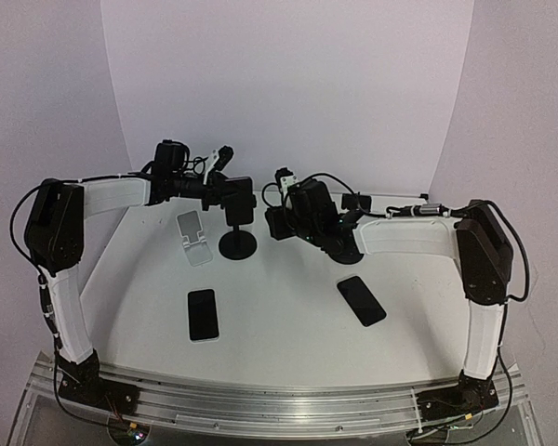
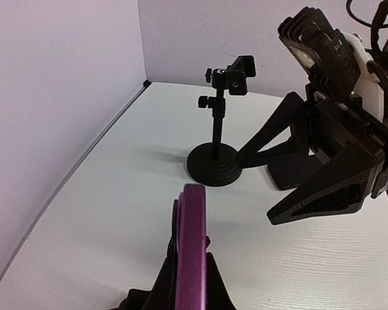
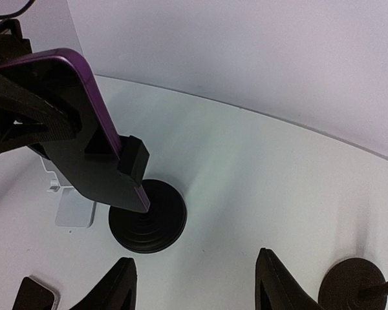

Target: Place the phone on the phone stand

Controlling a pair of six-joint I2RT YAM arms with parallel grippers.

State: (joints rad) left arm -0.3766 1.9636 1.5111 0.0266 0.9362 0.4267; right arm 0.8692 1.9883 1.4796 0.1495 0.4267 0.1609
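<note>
Open table (image 1: 279, 308) before black phone stand (image 1: 237, 245)

purple phone (image 2: 191, 252) cropped below, stand (image 3: 152, 223) post visible

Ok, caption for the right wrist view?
Left gripper holds the purple phone at the black stand, right gripper open nearby.

On my feed both arms share one build. The left arm (image 1: 70, 311) and right arm (image 1: 484, 339) wear white, boxy link covers between bulky black joint housings (image 1: 54, 223). Thin black cables (image 1: 23, 209) loop loosely along each arm from shoulder to wrist. The right gripper (image 3: 195, 258) has matte black, wedge-shaped fingers (image 3: 116, 287) with triangular braces, and a white piece (image 2: 365, 61) shows on the wrist behind them. The left gripper (image 2: 189, 278) looks black too.
</note>
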